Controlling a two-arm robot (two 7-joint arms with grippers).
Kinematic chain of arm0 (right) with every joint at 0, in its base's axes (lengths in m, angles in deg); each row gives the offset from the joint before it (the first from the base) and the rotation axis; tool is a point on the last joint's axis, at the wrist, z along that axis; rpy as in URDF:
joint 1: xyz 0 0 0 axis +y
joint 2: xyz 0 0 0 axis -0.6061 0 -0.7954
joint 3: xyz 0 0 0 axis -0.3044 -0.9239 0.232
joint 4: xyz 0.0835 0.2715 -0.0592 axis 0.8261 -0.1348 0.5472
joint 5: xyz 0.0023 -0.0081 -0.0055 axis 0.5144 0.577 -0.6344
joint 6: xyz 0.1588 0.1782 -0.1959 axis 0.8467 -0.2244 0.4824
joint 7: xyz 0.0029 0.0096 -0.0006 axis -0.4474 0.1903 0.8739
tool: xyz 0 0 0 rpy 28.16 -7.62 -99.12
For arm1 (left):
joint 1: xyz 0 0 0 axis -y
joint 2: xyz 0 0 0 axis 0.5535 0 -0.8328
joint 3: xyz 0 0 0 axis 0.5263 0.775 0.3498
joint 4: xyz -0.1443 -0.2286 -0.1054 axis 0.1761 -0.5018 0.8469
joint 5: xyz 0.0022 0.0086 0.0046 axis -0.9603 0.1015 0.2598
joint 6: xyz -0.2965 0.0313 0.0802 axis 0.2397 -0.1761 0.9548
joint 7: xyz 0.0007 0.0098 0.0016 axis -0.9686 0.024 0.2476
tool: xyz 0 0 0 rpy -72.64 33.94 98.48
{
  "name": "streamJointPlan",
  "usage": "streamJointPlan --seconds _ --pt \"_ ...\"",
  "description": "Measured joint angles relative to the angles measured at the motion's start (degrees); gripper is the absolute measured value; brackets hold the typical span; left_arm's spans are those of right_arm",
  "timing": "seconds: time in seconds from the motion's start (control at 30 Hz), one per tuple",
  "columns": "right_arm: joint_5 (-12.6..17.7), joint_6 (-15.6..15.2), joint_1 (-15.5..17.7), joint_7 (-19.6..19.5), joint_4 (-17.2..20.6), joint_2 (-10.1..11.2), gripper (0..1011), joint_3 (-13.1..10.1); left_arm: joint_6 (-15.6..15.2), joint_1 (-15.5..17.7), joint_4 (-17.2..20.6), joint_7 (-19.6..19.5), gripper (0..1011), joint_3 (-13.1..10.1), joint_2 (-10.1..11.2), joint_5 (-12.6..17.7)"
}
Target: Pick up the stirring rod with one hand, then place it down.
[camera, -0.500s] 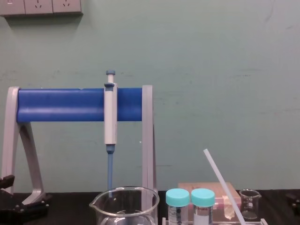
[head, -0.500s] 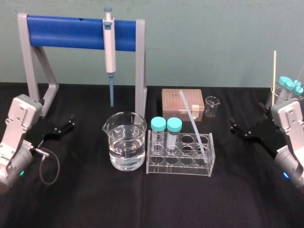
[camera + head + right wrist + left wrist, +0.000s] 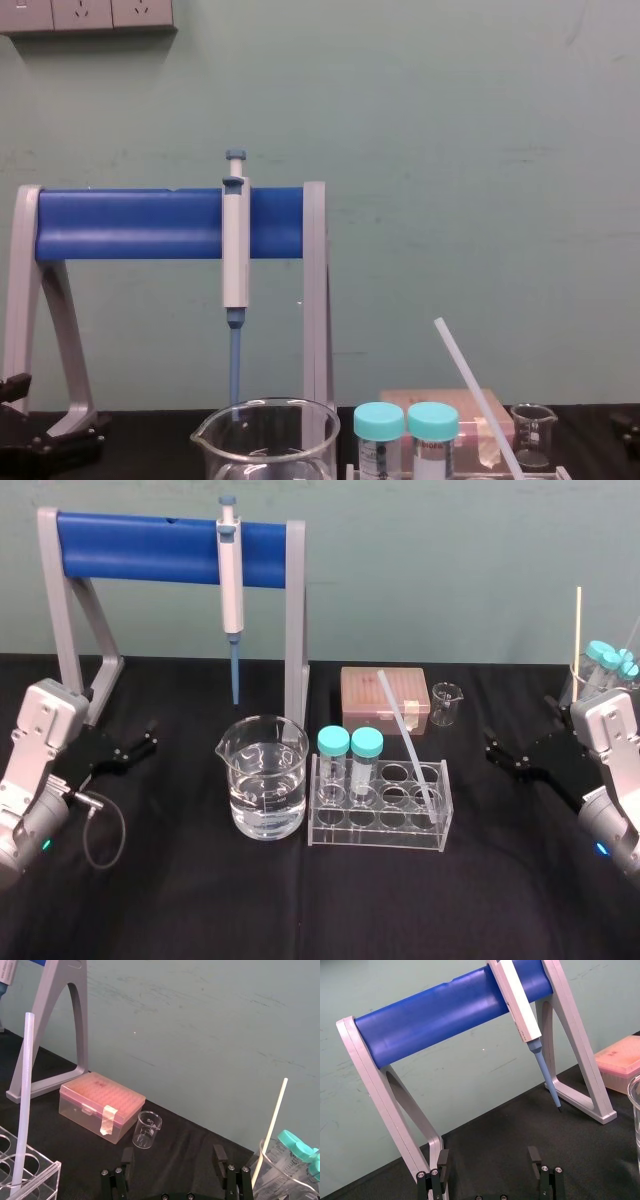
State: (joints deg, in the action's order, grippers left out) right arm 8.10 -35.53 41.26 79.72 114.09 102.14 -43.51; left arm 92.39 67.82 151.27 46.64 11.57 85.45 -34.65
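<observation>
The stirring rod [image 3: 405,735] stands tilted in the clear tube rack [image 3: 375,832] at the middle of the desk, with its lower end in a hole near the rack's right end. Both pincers are open and hold nothing. The right pincer [image 3: 492,748] is near the rack, and the left pincer [image 3: 150,736] is well apart, beyond the large beaker [image 3: 262,780]. I judge the right one better placed. It should close on the free upper part of the rod and lift along its lean, so the rack is not dragged.
</observation>
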Motion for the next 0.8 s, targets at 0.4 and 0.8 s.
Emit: streamJointPlan --seconds 0.4,0.8 --pt "0.0 0.0 0.0 0.0 0.0 0.0 1003 0.0 0.0 0.0 0.0 0.0 1000 0.0 0.0 0.0" --pt "0.0 0.0 0.0 0.0 0.0 0.0 1003 0.0 0.0 0.0 0.0 0.0 1000 0.0 0.0 0.0"
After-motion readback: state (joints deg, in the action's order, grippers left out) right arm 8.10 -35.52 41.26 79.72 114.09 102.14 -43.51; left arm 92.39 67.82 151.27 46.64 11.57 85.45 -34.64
